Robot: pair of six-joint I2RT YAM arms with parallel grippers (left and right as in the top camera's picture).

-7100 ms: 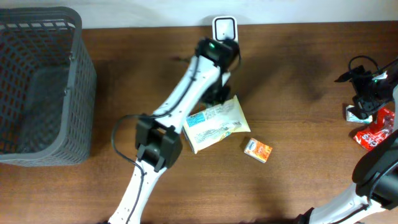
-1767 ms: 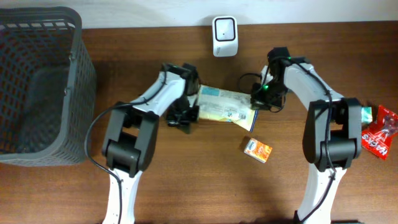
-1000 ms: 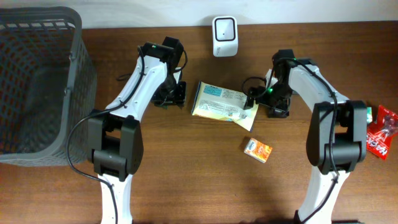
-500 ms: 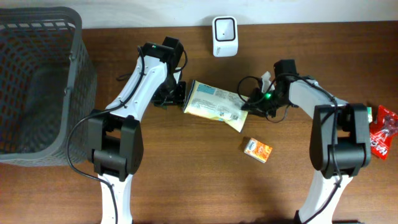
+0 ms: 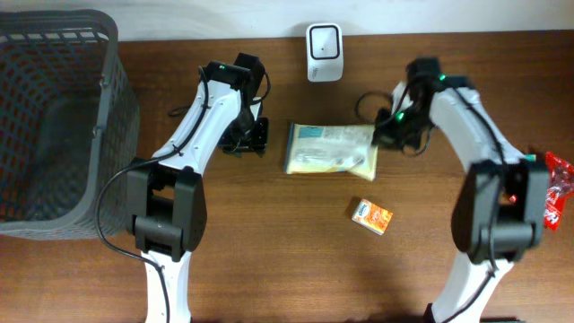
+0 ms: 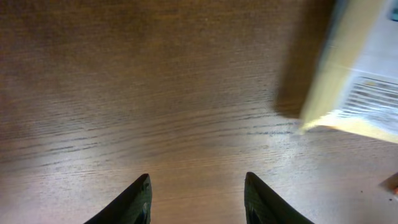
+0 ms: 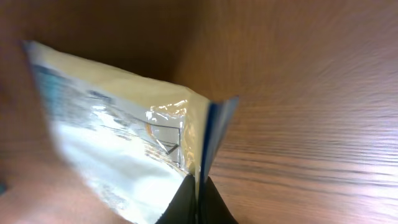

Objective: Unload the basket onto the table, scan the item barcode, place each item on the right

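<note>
One step looks done: right gripper (image 5: pixel 381 137) pinches the pouch (image 5: pixel 328 148) mid-table by its three-o'clock edge, left gripper (image 6: pixel 196 200) half-open and empty at nine; showing it to the scanner (image 5: pixel 323 41) at twelve remains.

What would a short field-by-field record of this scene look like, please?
left end effector: open, empty, over bare table
right end effector: shut on packet edge
packet: in front of scanner, apart, label side up
scanner: table's far edge
box: near packet, apart
basket: far left
</note>
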